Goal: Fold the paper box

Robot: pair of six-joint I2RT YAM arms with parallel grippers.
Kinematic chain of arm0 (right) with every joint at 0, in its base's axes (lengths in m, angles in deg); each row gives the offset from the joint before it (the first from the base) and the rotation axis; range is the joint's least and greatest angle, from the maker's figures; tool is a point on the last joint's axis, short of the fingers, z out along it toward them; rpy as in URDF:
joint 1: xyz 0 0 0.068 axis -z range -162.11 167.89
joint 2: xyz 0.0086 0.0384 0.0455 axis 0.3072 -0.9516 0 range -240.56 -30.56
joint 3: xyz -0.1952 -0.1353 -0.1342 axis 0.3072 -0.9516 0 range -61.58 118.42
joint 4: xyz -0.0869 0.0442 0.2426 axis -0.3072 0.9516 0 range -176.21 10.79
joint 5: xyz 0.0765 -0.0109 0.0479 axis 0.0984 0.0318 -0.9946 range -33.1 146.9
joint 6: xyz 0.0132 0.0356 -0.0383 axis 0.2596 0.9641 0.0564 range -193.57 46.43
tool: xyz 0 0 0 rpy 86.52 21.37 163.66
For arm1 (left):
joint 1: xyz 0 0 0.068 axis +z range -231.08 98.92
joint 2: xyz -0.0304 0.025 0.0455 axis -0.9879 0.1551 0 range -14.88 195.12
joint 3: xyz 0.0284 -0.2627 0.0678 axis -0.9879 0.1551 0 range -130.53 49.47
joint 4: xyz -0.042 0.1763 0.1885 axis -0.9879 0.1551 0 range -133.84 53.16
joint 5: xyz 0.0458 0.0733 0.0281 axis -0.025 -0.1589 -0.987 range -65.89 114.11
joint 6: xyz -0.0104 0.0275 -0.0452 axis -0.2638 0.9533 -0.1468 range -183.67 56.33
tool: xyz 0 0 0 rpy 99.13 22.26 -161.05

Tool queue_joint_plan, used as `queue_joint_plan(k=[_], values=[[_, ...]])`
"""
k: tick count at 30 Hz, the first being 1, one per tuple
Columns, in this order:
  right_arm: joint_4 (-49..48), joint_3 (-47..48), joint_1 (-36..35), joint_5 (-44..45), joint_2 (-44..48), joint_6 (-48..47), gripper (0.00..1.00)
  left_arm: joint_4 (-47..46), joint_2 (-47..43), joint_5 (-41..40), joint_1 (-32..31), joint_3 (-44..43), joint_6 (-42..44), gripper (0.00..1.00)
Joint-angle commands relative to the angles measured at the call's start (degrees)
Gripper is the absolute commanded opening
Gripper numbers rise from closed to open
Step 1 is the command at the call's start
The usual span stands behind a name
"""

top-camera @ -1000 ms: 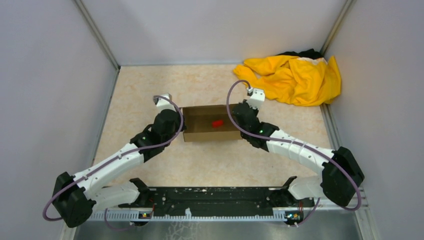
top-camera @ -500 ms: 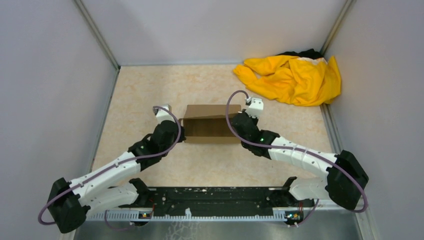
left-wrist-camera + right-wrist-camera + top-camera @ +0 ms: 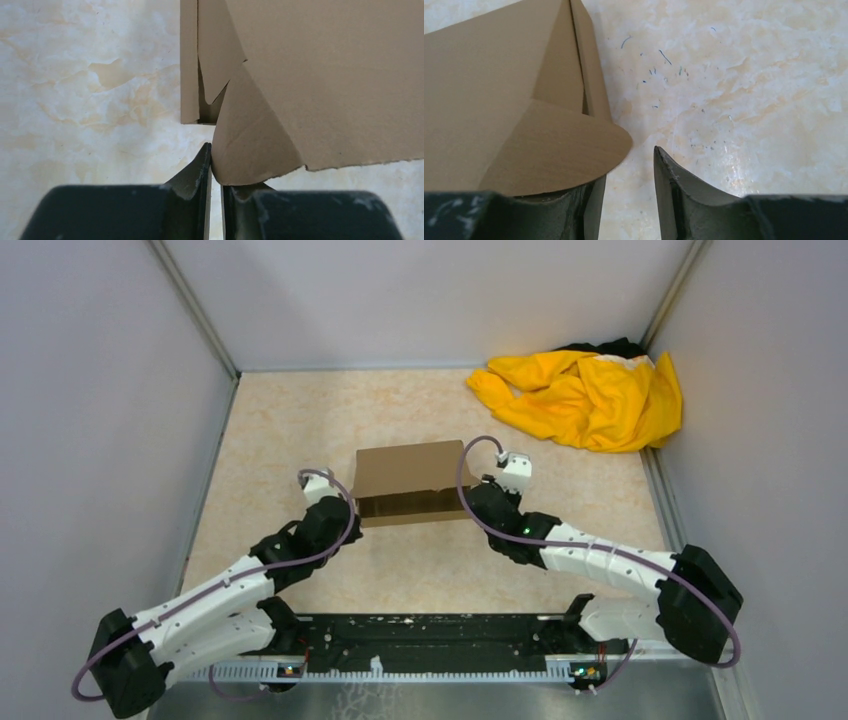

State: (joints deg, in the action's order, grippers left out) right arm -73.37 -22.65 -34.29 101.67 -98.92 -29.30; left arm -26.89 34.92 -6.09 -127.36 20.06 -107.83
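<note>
The paper box (image 3: 402,470) sits mid-frame on the bench (image 3: 290,420), lid tilted over it, between the left gripper (image 3: 216,167), jaws nearly closed on a rounded flap (image 3: 250,145), and the right gripper (image 3: 629,170), jaws released.

A second ago the paper box (image 3: 408,472) stood open, its inside showing and a small red block lying on its floor. Half a second ago the lid was partway over. Now the lid panel (image 3: 400,466) lies tilted across the top, broad face toward the overhead camera, and the red block is out of sight. Both arms have drawn back toward their bases. The left gripper (image 3: 350,512) has slid from the box's left wall to its near left corner, and the right gripper (image 3: 472,502) from the right wall to the near right corner. Both elbows sit lower in the overhead view than before.
</note>
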Motion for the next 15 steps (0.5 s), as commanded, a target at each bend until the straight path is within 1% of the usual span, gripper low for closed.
queue_joint_plan(k=[1,8,15], values=[[0.5,-1.3,-0.8,-0.6,4.1,2.6,0.40,3.7,-1.8,-0.7,0.1,0.8,-2.5,0.16],[2.2,-3.5,-0.8,-2.2,9.0,2.0,0.41,5.8,-3.6,0.5,0.1,0.9,-2.9,0.19],[6.0,-4.7,-0.8,-1.8,13.5,2.1,0.43,11.0,-6.2,1.3,0.1,-0.4,-4.6,0.26]])
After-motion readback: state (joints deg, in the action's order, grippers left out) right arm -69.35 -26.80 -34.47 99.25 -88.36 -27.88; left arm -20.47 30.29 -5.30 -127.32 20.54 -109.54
